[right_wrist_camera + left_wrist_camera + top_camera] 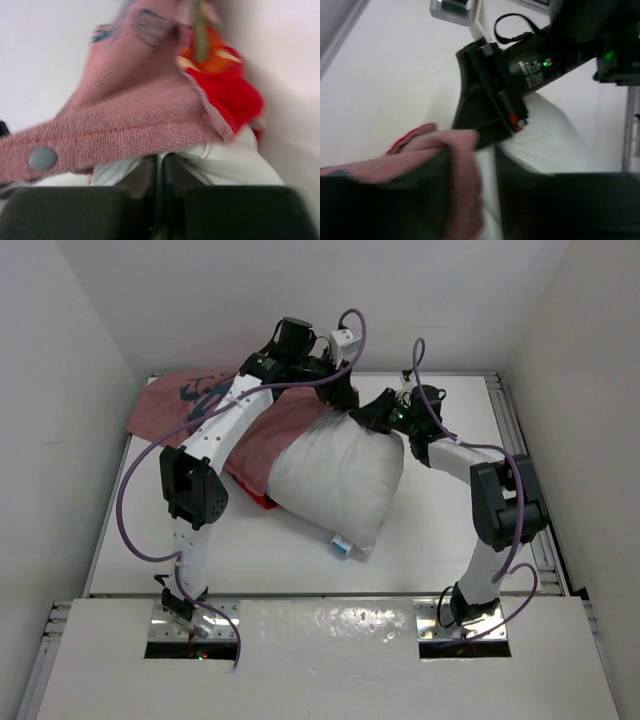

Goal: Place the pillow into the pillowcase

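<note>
the pillow (pixel 335 480) lies mid desk (pixel 450 540), its far left end tucked inside the pillowcase (pixel 190 400), which trails to the far left corner. at the pillow's far edge the left fingers (pixel 530 200) are parted around the pillowcase hem. the right fingers (pixel 175 172) are closed tight under that hem; whether they grip anything we cannot tell.

Your two arms: white links, black joints, purple cables.

Your left arm (pixel 215 430) and right arm (pixel 480 550) are built from white tube links set between boxy black joint housings, and each trails a looping purple cable (pixel 135 510). Behind the right pincer (pixel 378 412) the round black wrist body shows a green light (pixel 546 62) and small white lettering (pixel 531 75), with a red fleck (pixel 516 120) nearer the tips. A white block (pixel 343 340) sits behind the left pincer (pixel 345 395). The fingers (pixel 145 180) are flat matt black.
</note>
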`<state>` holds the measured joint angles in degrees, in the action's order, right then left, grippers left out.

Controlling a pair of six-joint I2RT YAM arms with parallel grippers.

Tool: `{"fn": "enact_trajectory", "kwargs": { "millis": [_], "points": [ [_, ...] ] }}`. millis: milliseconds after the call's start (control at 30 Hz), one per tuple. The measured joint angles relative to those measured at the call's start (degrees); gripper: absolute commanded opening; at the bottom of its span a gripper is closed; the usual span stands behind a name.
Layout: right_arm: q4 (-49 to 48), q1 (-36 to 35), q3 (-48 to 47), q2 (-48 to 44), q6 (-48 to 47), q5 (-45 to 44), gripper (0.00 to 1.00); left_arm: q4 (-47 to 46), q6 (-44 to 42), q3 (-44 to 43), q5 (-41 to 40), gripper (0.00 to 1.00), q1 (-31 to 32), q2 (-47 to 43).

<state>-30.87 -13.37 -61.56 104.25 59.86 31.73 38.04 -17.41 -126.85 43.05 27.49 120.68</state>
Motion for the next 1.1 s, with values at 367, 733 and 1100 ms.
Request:
{"fn": "enact_trajectory", "kwargs": {
  "millis": [367, 733, 1100],
  "points": [
    [29.57, 1.62, -11.52, -1.11, -22.88, -14.34, 0.99, 6.82, -9.51, 4.96, -12.26, 0.75, 0.31, -2.89],
    [40.54, -3.21, -12.57, -6.91, -41.48, -16.00, 0.99, 5.46, -15.93, 39.45, -29.11, 0.68, -1.36, -30.05],
    [40.46, -15.17, -12.24, -7.02, -50.27, -17.11, 0.99, -6.88, -15.72, 58.14, -42.53, 0.79, -2.49, -29.59]
  ]
}}
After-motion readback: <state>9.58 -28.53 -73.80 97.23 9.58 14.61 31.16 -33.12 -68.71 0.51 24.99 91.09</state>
